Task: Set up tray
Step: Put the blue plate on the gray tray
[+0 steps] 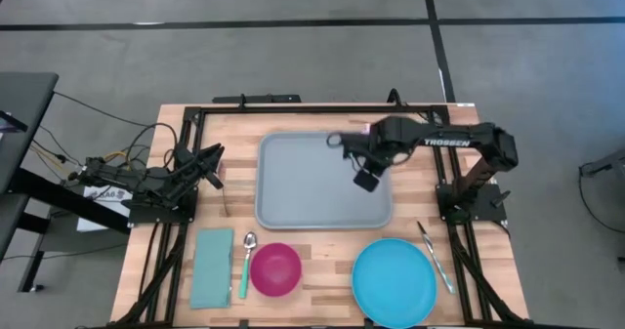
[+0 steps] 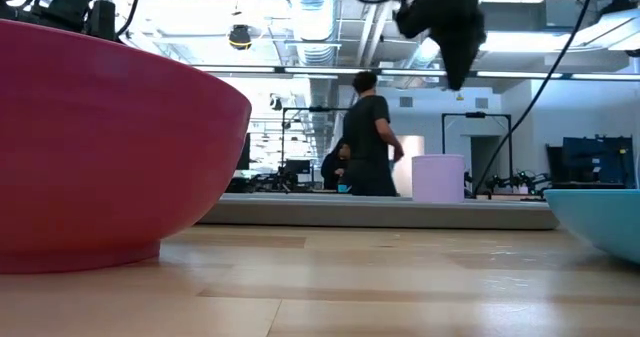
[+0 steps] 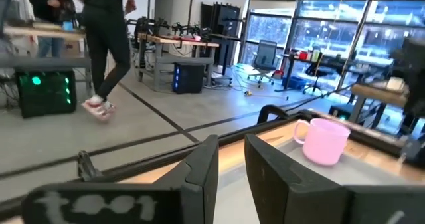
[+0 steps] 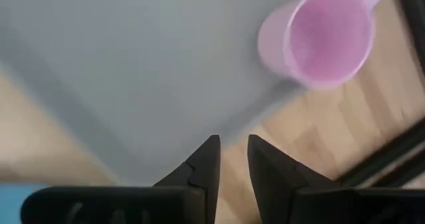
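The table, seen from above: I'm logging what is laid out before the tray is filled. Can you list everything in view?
flat grey-blue rectangular plastic tray: one, centre of the table
pale pink plastic mug: one, on the tray near its far right corner
round magenta bowl: one, near edge, left of centre
round bright-blue plate: one, near edge, right
teal folded napkin: one, near edge, left
spoon with teal handle: one, between napkin and bowl
slim utensil: one, pale, right of the plate
left gripper: jaws slightly apart, empty, parked at the table's left
right gripper: jaws slightly apart, empty, over the tray
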Available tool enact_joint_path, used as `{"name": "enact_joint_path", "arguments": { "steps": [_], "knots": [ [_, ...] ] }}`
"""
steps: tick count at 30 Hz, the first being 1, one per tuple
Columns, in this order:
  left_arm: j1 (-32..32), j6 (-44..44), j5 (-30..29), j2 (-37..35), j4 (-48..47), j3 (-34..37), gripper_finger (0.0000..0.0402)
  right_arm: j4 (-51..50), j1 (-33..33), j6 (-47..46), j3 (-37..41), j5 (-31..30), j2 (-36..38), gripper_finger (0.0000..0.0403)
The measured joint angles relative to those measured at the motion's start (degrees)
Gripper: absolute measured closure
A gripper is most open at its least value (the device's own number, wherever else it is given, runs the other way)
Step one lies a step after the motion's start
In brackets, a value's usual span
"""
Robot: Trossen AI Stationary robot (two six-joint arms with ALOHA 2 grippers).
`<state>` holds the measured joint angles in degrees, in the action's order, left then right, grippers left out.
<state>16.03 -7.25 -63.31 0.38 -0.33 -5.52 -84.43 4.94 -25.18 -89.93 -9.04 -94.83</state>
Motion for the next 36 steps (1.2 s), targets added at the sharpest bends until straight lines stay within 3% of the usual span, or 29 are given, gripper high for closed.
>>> {"name": "enact_joint_path", "arguments": {
  "steps": [5,7,12,14,18,23,28,36],
  "knots": [
    [0.0,-2.3,2.2,0.0,2.9,0.0,0.0339,-5.4,-8.2,-5.8,0.0,0.0,0.0,0.0331],
    [0.0,2.2,9.0,0.0,7.2,0.0,0.0339,-5.7,-11.9,-7.7,0.0,0.0,0.0,0.0331],
    [0.0,14.5,33.5,2.5,22.2,0.0,0.0339,-5.6,-20.4,-12.3,0.0,0.1,0.3,0.0331],
    [0.0,16.5,38.2,5.0,26.3,0.0,0.0339,-5.6,-23.8,-14.4,0.0,0.1,0.4,0.0331],
    [0.0,17.2,36.9,12.2,31.2,-0.8,0.0339,-5.3,-31.3,-17.0,0.0,-0.3,0.3,0.0331],
    [0.0,15.2,33.4,24.4,31.8,-7.2,0.0339,-5.3,-39.7,-23.5,0.0,-3.3,0.3,0.0331],
    [0.0,14.4,33.9,40.1,31.9,-17.5,0.0339,-5.4,-46.2,-31.9,0.3,-6.5,0.3,0.0331],
    [0.0,12.3,32.2,64.1,28.6,-37.0,0.0339,-5.2,-54.0,-44.4,5.4,-6.9,0.3,0.0331]
  ]
}}
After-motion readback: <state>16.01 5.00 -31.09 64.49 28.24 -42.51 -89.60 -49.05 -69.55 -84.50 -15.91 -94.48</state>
